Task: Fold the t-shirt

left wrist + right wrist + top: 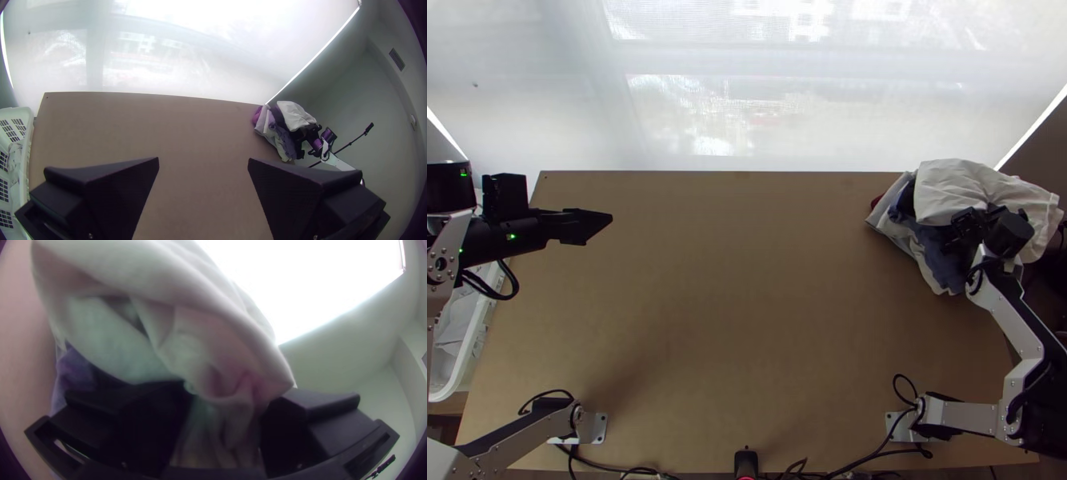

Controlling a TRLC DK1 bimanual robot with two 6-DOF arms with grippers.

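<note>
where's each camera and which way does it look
Top view: high over the table's near edge, looking steeply down; both arms show.
Left wrist view: on that arm, looking across the table; left gripper shows, open.
Right wrist view: on that arm, close on white cloth; right gripper shows.
First two share the clothes pile.

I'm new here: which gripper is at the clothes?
The right gripper, at the bunched clothes by the table's far right corner; the left gripper hangs well away.
</note>
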